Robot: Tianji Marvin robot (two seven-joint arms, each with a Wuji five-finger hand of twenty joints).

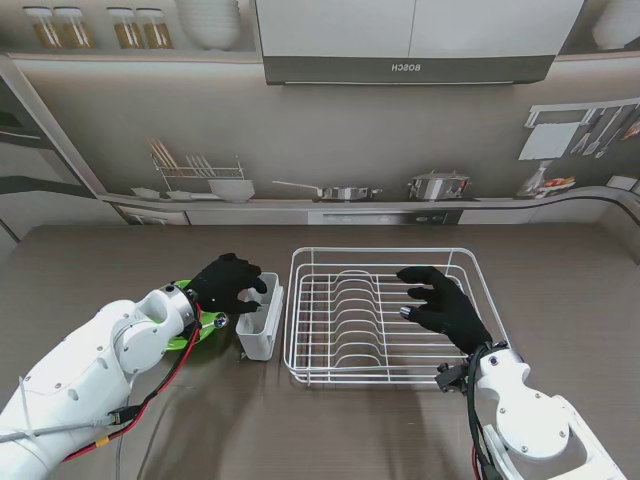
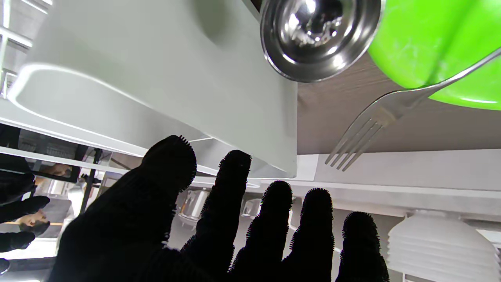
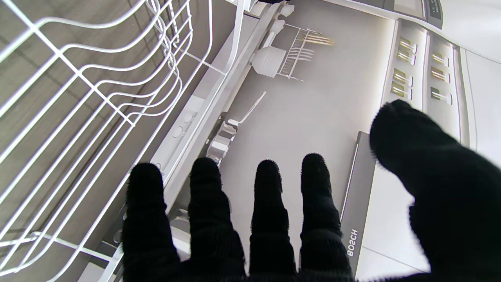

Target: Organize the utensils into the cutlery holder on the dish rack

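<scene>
Utensils first: a steel spoon (image 2: 319,37) and a fork (image 2: 385,113) lie on or against a green plate (image 2: 434,51) on the table, on my left side. In the left wrist view the fork's tines stick out past the plate rim; its handle runs back across the green. The spoon bowl sits just beside the white cutlery holder (image 1: 260,315), which stands on the table just left of the wire dish rack (image 1: 390,315). I see nothing inside the holder, though I can't see all the way in. My left hand (image 1: 225,290) hovers over the plate's far edge and the holder, fingers spread and slightly curled, gripping nothing; the utensils lie palm-side under it and a bit nearer to me. The fork's long axis runs at an angle to the fingers (image 2: 231,184), so I'd judge the wrist needs to pull back and turn before pinching a handle. My right hand (image 1: 445,305) floats over the rack's right half, fingers splayed, empty, well apart from the utensils. Left hand is clearly the nearer one for the pick.
</scene>
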